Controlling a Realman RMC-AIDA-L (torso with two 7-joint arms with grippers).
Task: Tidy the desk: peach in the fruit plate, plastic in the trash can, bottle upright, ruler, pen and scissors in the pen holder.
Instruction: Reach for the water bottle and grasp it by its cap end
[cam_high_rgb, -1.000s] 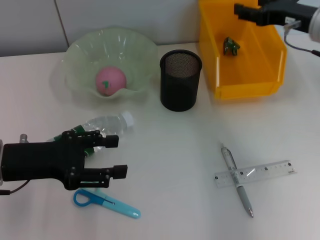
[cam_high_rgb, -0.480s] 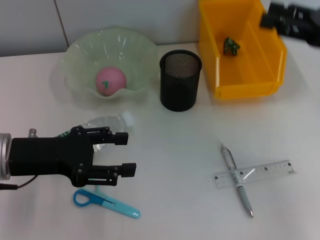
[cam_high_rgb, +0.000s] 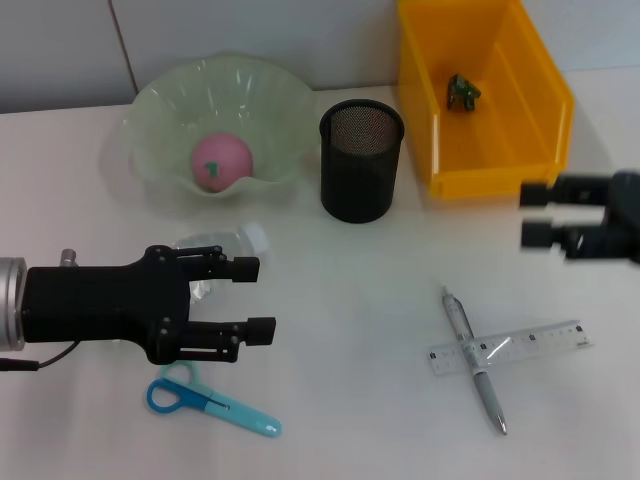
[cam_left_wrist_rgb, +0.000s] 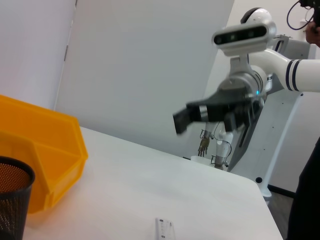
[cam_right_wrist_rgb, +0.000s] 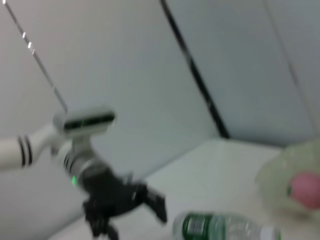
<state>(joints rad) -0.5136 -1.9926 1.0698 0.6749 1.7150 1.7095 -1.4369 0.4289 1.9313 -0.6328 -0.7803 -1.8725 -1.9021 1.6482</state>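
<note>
The clear bottle (cam_high_rgb: 218, 243) lies on its side with its white cap toward the pen holder. My left gripper (cam_high_rgb: 257, 298) hovers open over its body; the right wrist view shows the bottle (cam_right_wrist_rgb: 222, 227) too. Blue scissors (cam_high_rgb: 212, 401) lie just in front of that arm. The pink peach (cam_high_rgb: 220, 160) sits in the green fruit plate (cam_high_rgb: 155, 100). A green scrap of plastic (cam_high_rgb: 462, 90) lies in the yellow trash can (cam_high_rgb: 555, 120). A pen (cam_high_rgb: 475, 362) lies across the clear ruler (cam_high_rgb: 525, 343). My right gripper (cam_high_rgb: 534, 214) hangs open in front of the can.
The black mesh pen holder (cam_high_rgb: 360, 160) stands between the plate and the can. The left wrist view shows the can (cam_left_wrist_rgb: 55, 145), the holder's rim (cam_left_wrist_rgb: 12, 175) and the ruler's end (cam_left_wrist_rgb: 164, 230).
My right gripper swung from above the trash can's back corner to in front of the can. My left gripper edged forward over the bottle. Objects on the table stayed put.
</note>
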